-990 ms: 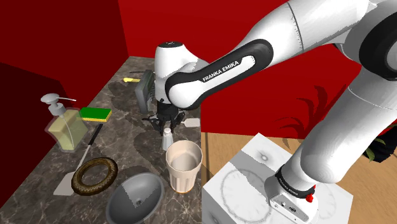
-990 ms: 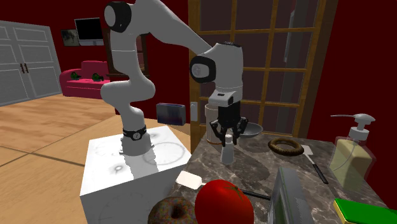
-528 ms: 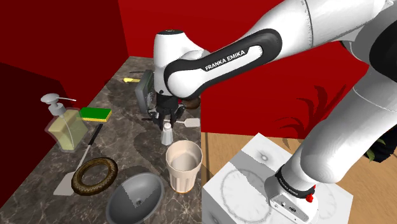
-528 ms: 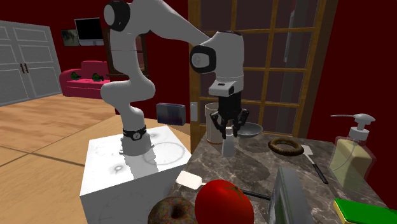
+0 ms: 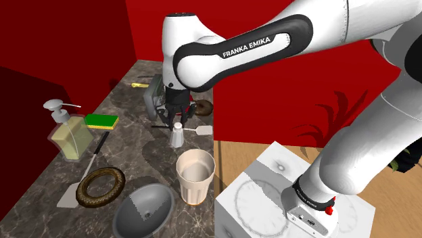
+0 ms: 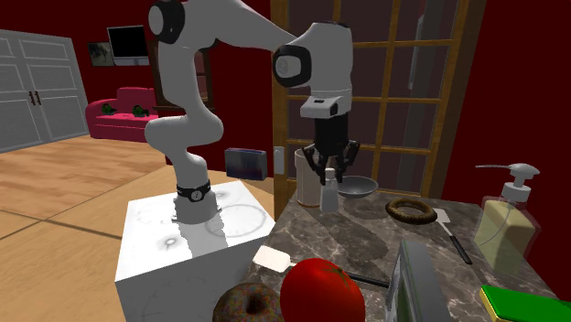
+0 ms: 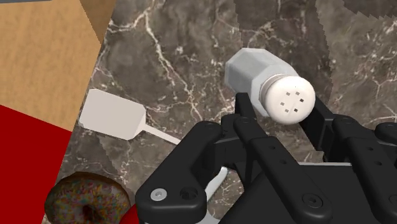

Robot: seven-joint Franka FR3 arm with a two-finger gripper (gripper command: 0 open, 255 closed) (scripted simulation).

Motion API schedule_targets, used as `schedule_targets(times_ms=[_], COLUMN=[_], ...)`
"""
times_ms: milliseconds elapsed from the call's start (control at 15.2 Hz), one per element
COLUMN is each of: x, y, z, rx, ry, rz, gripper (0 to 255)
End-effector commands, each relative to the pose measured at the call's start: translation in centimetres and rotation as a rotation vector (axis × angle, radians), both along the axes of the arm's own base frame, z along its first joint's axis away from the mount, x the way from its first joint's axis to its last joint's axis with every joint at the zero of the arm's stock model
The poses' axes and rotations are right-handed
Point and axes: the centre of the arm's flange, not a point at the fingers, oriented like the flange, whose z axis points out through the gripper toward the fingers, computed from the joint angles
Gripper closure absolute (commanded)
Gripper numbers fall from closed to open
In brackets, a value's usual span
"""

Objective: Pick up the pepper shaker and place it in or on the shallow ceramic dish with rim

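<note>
The pepper shaker (image 5: 177,136) is a small pale grey jar with a white perforated cap (image 7: 289,99). My black gripper (image 5: 177,124) is shut on it just below the cap, and the jar hangs upright a little above the dark marble counter (image 5: 128,152). In the second exterior view the shaker (image 6: 328,195) hangs under the gripper (image 6: 328,174), in front of the grey rimmed dish (image 6: 355,187). The same dish (image 5: 143,208) lies near the counter's front edge in the shoulder view, toward the camera from the shaker. In the wrist view both fingers (image 7: 247,108) clasp the jar (image 7: 254,73).
A tall beige cup (image 5: 195,176) stands between shaker and dish. A brown ring donut (image 5: 101,184), white spatula (image 5: 71,193), soap dispenser (image 5: 67,132) and green-yellow sponge (image 5: 101,122) lie at the shoulder view's left. A grey appliance (image 5: 154,94), sprinkled donut (image 7: 86,200) and red apple (image 6: 320,291) lie beyond.
The gripper has risen with the shaker in it; the jar has left the counter and hangs higher than a second ago. The other things have not moved.
</note>
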Motion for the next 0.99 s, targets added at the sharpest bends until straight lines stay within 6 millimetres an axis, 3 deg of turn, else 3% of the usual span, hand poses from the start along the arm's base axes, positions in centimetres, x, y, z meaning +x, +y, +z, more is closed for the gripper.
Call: schedule_targets(times_ms=[0,528,924], x=[0.0,0.0,-4.0], y=[0.0,0.0,6.8], z=[1.2,4.9,6.2], rx=[0.0,0.0,0.0], ry=[0.0,0.0,0.0], rz=[0.0,0.0,0.0], gripper=[255,255,255])
